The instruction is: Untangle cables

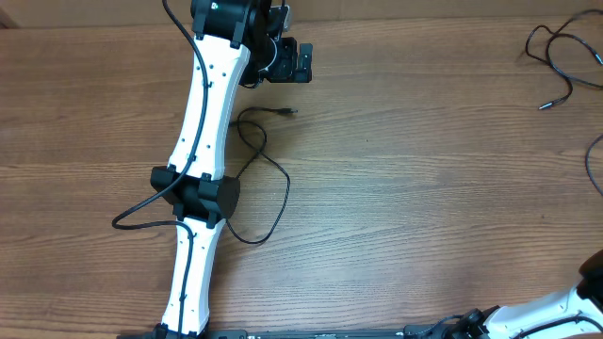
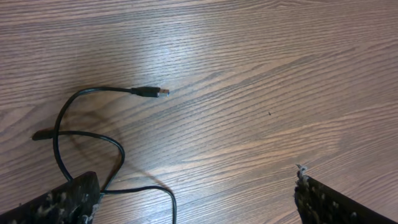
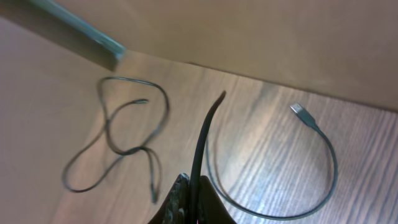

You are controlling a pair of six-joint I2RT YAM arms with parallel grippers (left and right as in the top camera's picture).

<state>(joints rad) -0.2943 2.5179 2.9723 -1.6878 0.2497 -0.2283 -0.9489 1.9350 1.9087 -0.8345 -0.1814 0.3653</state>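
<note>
From overhead, the left arm (image 1: 203, 141) stretches up the wooden table (image 1: 424, 207), and its left hand (image 1: 300, 62) is at the far end. Just to the right of that arm lies the near cable (image 1: 284, 193), thin, black and slack, in a few open loops. Its small plug (image 1: 288, 111) points away from the arm, just short of the hand. Well away from the arm, at the far right corner, the far cables (image 1: 556, 47) are a loose scribble of thin black strands. The right hand is out of this view.

From the left wrist, the left hand (image 2: 196, 199) is spread wide, with only the table and a strand of cable lying on it between its fingers (image 2: 59, 202). The near cable (image 2: 59, 134) curls in front of them, and its dark plug (image 2: 152, 91) has a pale metal tip.

From the right wrist, the right hand (image 3: 189, 202) is pinched narrow on the held cord (image 3: 208, 137), a black strand rising from between the fingers. Beside it the arc cable (image 3: 334, 168) sweeps round to a flat silvery plug (image 3: 303, 113). A blurred thin cable (image 3: 118, 140) lies in crossing loops.
</note>
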